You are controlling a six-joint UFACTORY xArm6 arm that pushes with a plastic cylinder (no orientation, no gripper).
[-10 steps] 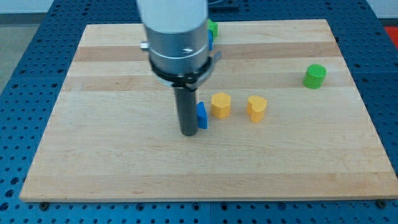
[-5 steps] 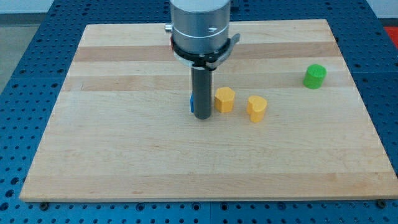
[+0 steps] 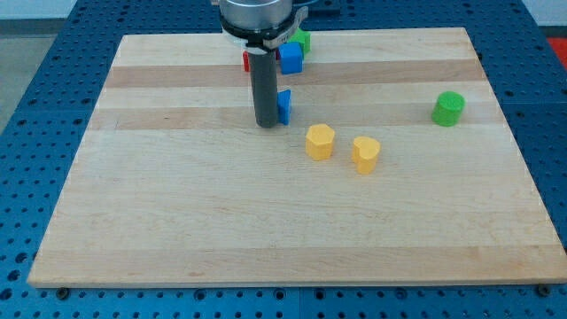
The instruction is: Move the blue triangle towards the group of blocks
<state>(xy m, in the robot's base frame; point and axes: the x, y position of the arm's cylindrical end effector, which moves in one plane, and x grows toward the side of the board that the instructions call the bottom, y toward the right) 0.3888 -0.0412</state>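
Note:
The blue triangle lies on the wooden board in the upper middle of the view. My tip rests on the board right at the triangle's left side, touching or nearly touching it. A group of blocks lies near the view's top edge just above: a blue cube, a green block behind it, and a red block mostly hidden by the rod.
A yellow hexagon block and a yellow heart-like block lie below and right of the triangle. A green cylinder stands at the view's right. The board is edged by a blue perforated table.
My tip and the blue triangle have moved from beside the yellow hexagon towards the view's top, closer to the group. The yellow hexagon shifted slightly up and right in the view; the yellow heart and green cylinder stayed put.

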